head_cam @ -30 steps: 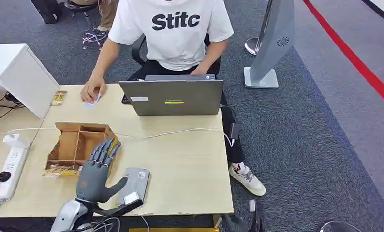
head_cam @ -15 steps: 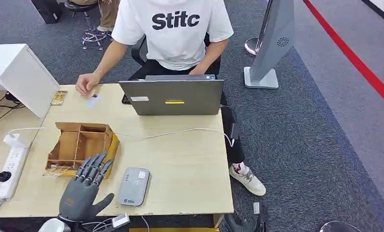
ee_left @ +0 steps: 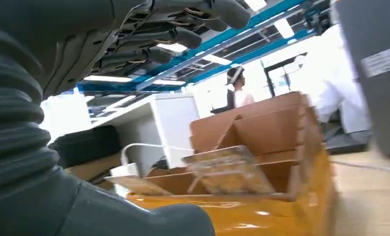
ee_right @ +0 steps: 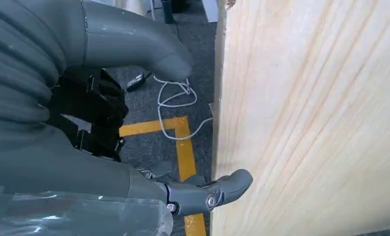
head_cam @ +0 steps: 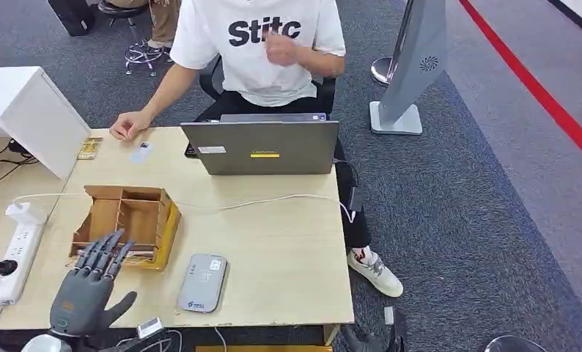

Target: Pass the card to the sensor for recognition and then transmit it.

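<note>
on pale wood table (head_cam: 288, 242), grey carpet around; left hand (head_cam: 83, 293) released, right hand (ee_right: 134, 123) grasping nothing.

The left hand (head_cam: 83, 293) is matte grey (darker fingers (head_cam: 105, 253)) behind a ribbed grey wrist cover (ee_left: 16, 128).

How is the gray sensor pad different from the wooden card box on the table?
The sensor pad is a flat gray slab with rounded corners, while the wooden card box is brown, taller, open-topped and split into compartments. The sensor pad lies nearer the table's front edge; the card box sits farther back and to its left, close by the left hand. The card box holds cards; nothing rests on the pad. Both sit on the table.
</note>
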Robot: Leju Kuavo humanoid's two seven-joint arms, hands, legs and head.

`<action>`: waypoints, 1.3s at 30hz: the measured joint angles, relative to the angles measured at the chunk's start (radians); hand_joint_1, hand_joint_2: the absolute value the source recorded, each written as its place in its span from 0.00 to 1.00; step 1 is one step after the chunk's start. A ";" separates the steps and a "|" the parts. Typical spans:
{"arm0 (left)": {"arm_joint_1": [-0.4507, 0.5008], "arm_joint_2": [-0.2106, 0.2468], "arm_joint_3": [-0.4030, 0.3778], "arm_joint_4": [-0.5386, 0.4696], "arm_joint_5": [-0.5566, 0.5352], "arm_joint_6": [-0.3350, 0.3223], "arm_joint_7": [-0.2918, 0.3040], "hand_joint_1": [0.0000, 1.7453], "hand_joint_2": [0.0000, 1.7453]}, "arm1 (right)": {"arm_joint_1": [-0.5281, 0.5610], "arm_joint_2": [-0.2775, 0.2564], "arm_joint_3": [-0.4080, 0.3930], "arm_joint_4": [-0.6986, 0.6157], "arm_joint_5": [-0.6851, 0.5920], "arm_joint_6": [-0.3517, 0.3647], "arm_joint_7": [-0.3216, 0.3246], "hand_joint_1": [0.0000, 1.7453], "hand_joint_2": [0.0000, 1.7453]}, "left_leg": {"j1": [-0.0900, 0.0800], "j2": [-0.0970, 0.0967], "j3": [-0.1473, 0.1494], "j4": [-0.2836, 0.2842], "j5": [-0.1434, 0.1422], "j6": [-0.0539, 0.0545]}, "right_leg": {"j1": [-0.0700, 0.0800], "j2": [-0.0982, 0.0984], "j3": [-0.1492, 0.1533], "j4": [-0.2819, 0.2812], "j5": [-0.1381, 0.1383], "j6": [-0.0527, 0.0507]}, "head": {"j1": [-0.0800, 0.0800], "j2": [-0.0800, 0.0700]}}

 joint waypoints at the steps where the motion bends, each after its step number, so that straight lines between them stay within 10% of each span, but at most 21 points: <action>1: -0.001 -0.002 0.019 0.012 -0.002 0.010 -0.004 0.00 1.00 | 0.000 0.000 0.000 0.000 0.002 0.000 0.002 0.00 1.00 | 0.000 0.000 0.000 0.000 0.000 0.000 | 0.000 0.000 0.000 0.000 0.000 0.000 | 0.000 0.000; 13: -0.027 -0.068 0.145 0.174 -0.009 0.103 -0.059 0.00 1.00 | -0.003 0.000 0.000 0.000 0.012 -0.002 0.011 0.00 1.00 | 0.000 0.000 0.000 0.000 0.000 0.000 | 0.000 0.000 0.000 0.000 0.000 0.000 | 0.000 0.000; 39: -0.054 -0.131 0.168 0.226 -0.043 0.134 -0.096 0.00 1.00 | -0.004 0.001 0.001 0.000 0.017 -0.001 0.013 0.00 1.00 | 0.000 -0.001 0.000 0.000 0.000 0.000 | 0.000 -0.001 0.000 0.000 0.000 0.000 | 0.000 0.000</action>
